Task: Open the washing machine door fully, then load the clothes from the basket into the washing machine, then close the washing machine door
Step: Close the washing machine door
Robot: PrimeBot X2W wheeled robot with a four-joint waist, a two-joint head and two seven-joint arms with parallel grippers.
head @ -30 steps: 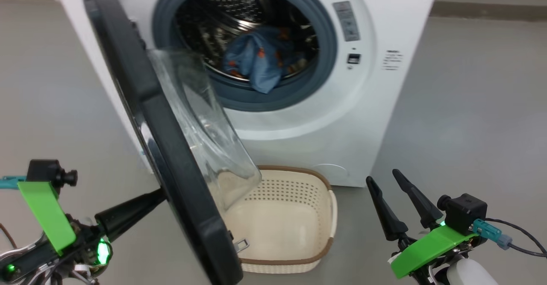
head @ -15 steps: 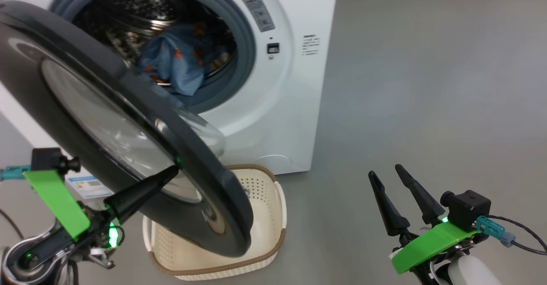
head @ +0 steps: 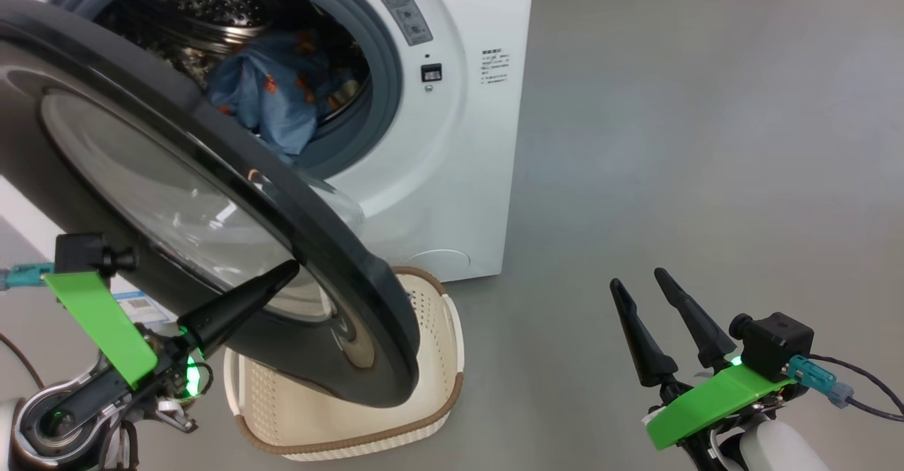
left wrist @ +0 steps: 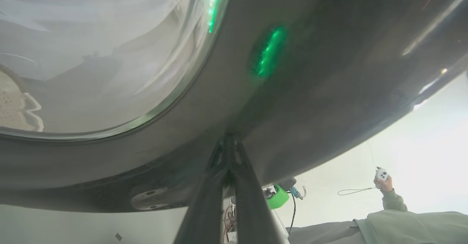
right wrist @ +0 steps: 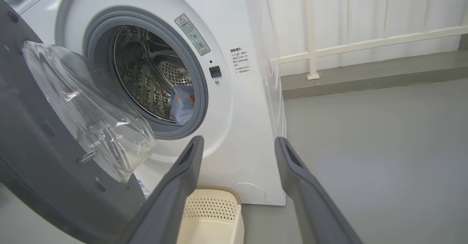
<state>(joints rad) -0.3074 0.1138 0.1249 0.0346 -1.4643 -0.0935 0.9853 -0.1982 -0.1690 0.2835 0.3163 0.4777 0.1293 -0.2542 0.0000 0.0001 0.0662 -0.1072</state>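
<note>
Warning-triangle sticker [head: 401,10] on the washing machine [head: 452,174], print too small to read. The washing machine door [head: 339,273] stands half-swung over the basket [head: 438,358], glass bowl facing the drum. The left gripper [head: 291,267], fingers pressed together, is tip-on against its black rim. The right gripper [head: 638,278] is spread and empty. The clothes [head: 272,104] lie inside.

The left gripper [head: 286,275] sits at the lower left of the head view, its two dark fingers pressed together into a single spike that slants up and to the right. The right gripper [head: 638,280] sits at the lower right, fingers spread wide apart, pointing up and leaning slightly left.
</note>
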